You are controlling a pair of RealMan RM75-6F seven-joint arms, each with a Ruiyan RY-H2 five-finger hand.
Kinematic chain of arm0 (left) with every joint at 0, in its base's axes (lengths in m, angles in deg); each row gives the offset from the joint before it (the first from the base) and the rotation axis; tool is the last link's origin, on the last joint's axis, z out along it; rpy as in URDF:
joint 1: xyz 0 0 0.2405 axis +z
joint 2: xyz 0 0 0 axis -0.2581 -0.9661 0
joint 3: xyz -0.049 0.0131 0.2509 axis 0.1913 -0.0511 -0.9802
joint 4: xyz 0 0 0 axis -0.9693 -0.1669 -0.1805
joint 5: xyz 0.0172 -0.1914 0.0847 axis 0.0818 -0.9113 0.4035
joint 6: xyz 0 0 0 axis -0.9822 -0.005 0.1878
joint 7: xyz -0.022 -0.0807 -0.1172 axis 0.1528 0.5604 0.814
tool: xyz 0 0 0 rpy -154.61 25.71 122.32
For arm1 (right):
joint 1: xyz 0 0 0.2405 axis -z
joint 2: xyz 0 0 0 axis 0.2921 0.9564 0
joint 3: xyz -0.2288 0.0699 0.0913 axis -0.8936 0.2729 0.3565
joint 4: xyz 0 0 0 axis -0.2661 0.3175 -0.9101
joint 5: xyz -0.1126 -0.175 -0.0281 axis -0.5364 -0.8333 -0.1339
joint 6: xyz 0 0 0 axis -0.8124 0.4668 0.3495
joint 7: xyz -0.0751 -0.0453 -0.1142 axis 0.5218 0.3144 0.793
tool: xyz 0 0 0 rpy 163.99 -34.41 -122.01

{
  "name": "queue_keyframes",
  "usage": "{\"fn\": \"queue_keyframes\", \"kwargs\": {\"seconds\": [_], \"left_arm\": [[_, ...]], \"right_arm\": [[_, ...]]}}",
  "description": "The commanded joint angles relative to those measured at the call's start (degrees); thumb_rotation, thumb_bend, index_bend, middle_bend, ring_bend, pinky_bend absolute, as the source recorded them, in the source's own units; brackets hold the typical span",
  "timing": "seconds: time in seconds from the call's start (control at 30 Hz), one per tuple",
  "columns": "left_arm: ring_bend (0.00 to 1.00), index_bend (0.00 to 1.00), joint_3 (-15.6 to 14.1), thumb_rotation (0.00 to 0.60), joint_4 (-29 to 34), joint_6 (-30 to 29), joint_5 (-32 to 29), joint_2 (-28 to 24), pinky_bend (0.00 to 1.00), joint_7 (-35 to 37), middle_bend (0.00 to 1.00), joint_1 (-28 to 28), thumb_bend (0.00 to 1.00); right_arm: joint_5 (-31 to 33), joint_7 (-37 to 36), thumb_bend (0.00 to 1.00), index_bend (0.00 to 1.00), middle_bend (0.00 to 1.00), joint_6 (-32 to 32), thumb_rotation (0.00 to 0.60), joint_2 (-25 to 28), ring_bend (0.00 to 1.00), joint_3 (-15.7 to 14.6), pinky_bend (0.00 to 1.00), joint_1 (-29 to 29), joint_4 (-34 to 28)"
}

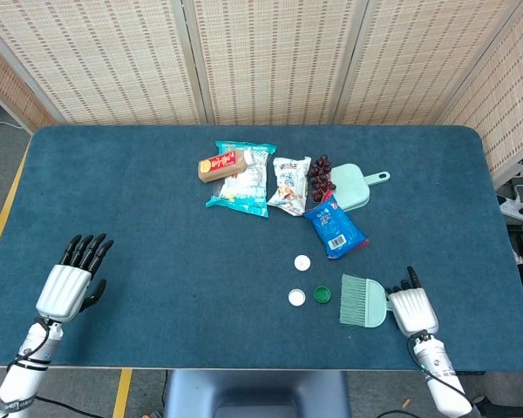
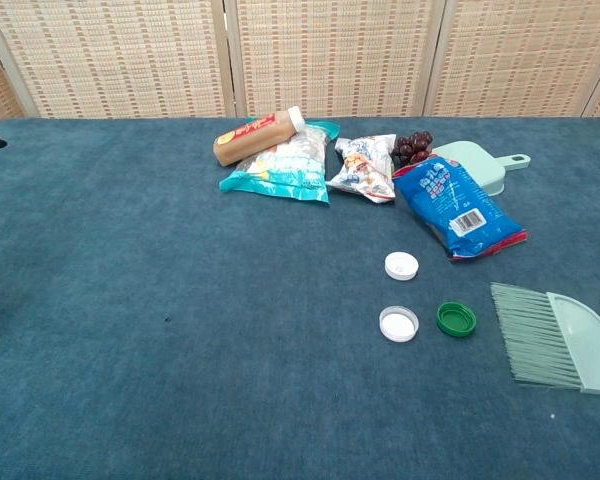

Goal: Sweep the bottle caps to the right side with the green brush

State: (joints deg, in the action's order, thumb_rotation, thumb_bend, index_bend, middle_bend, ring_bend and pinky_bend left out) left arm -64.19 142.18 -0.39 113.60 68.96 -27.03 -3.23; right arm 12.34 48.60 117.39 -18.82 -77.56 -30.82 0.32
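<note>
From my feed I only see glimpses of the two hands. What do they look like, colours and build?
Both match: the left hand and right hand have a ribbed, silvery-white back with black fingers. Each sits on a slim white forearm with a dark band at the wrist. A thin black cable runs along the left forearm; a similar one shows near the right.

Table [image 1: 157, 192] cloth: dark teal-blue. Brush [image 1: 363, 300]: pale mint green, as is the dustpan [image 1: 352, 185] beyond it. Left of the brush: one green cap [image 1: 322, 294], two white caps [image 1: 296, 297] [image 1: 302, 262]. Behind the table, screen [image 1: 270, 52]: beige woven pattern.
</note>
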Motion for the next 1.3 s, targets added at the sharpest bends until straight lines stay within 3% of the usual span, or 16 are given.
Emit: {"fn": "queue_keyframes", "kwargs": {"seconds": [0.03,0.13,0.33,0.6,0.87,1.07,1.17,1.3], "left_arm": [[0.00,0.00,-0.1,0.600,0.3,-0.2,0.1,-0.1,0.01,-0.2,0.00,0.1,0.45],[0.00,0.00,-0.2,0.600,0.7,-0.5,0.3,-0.2,0.01,-0.7,0.00,0.4,0.45],[0.00,0.00,-0.5,0.600,1.6,-1.1,0.6,-0.2,0.01,-1.6,0.00,0.8,0.45],[0.00,0.00,-1.0,0.600,2.7,-1.5,1.1,0.1,0.01,-3.0,0.00,1.4,0.45],[0.00,0.00,-1.4,0.600,3.5,-2.1,1.8,0.1,0.01,-3.8,0.00,1.9,0.45],[0.00,0.00,-1.3,0.600,3.5,-2.0,1.8,0.1,0.01,-3.8,0.00,1.9,0.45],[0.00,0.00,-1.3,0.600,3.5,-2.0,1.9,0.1,0.01,-3.8,0.00,2.0,0.45],[0.00,0.00,-1.2,0.600,3.5,-2.0,1.9,0.1,0.01,-3.8,0.00,2.0,0.45]], "right_arm": [[-3.4,-2.8,0.43,0.88,0.80,3.3,0.600,-1.8,0.49,0.3,0.18,0.2,3.8],[-5.5,-5.0,0.47,0.92,0.87,4.6,0.600,-2.2,0.58,-0.1,0.24,0.2,6.6],[-10.0,-7.9,0.50,0.96,0.89,7.6,0.600,0.5,0.61,-0.9,0.28,0.1,7.5],[-12.7,-4.4,0.50,0.96,0.90,8.0,0.600,7.6,0.61,0.6,0.28,-2.3,0.4],[-12.4,15.5,0.50,0.96,0.90,-2.2,0.600,12.0,0.61,4.5,0.31,-11.0,-15.9],[-1.6,33.8,0.50,0.96,0.90,-11.7,0.600,10.5,0.61,7.9,0.31,-18.1,-24.0],[4.1,44.4,0.50,0.96,0.90,-12.7,0.600,8.7,0.61,8.2,0.31,-21.1,-26.2],[9.2,53.3,0.50,0.96,0.90,-11.4,0.600,6.8,0.61,7.5,0.31,-23.3,-27.7]]}}
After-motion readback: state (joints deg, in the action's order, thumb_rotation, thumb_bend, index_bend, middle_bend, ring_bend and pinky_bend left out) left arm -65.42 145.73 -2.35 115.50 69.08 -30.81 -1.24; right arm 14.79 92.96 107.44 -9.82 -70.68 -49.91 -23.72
